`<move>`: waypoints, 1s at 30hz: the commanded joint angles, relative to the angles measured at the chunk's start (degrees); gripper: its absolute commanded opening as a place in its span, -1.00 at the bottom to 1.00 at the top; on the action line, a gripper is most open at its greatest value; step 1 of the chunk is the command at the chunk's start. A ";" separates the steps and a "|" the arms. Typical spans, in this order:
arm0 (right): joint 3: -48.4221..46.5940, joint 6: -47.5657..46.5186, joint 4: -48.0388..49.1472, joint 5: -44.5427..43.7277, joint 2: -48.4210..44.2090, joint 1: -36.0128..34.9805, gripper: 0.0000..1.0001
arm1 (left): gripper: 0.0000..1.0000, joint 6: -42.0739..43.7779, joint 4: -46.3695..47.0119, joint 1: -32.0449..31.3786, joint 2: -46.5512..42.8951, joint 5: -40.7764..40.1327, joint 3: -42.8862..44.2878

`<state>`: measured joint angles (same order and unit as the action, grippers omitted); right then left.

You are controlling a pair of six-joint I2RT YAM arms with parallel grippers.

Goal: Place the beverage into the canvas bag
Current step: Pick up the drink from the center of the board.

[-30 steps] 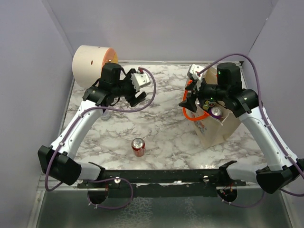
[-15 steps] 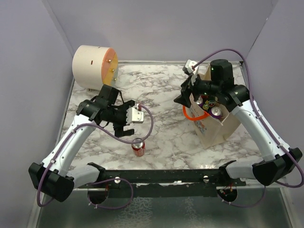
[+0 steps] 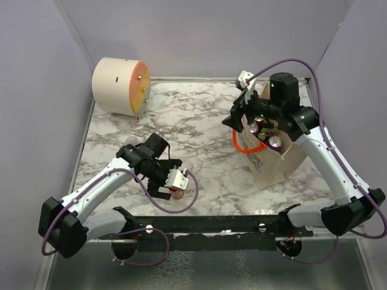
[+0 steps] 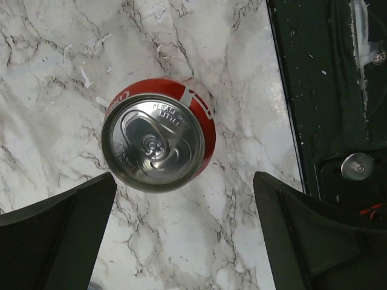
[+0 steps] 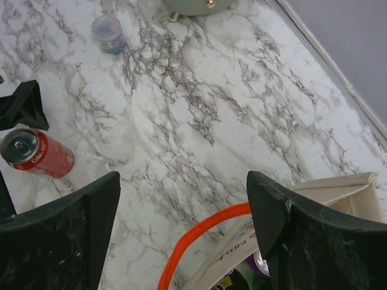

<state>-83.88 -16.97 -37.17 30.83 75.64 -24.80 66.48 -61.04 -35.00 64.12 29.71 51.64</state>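
— Two grippers, both spread open. The left gripper (image 4: 184, 177) hangs over the red can (image 4: 158, 136), one finger on each side and neither touching it.
— And the right?
— The right gripper (image 5: 182, 181) gapes empty at the canvas bag (image 3: 275, 169), above its orange handle (image 5: 199, 232).
— Counts?
— One can standing on the table (image 3: 199, 121) near the front edge, one bag, and a few can tops inside it.
— Changes?
— The left arm has swung down from the cream drum (image 3: 118, 84) to the can. The right has barely shifted.
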 commanded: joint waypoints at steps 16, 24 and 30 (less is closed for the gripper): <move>2.04 0.71 1.84 -2.29 -5.43 4.15 0.71 | 0.81 -1.98 13.07 -3.56 5.72 4.96 -1.59; 3.81 0.92 2.17 -3.87 -6.96 5.66 0.71 | 0.54 -1.98 13.07 -4.58 6.71 7.97 -1.43; 5.61 0.36 2.39 -10.11 -7.60 5.84 0.71 | 0.20 -4.31 13.55 -5.18 7.24 10.62 -0.63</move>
<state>-79.64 -16.73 -36.80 26.68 69.43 -19.35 63.53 -48.49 -39.53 70.91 34.98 49.43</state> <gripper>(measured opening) 0.854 0.676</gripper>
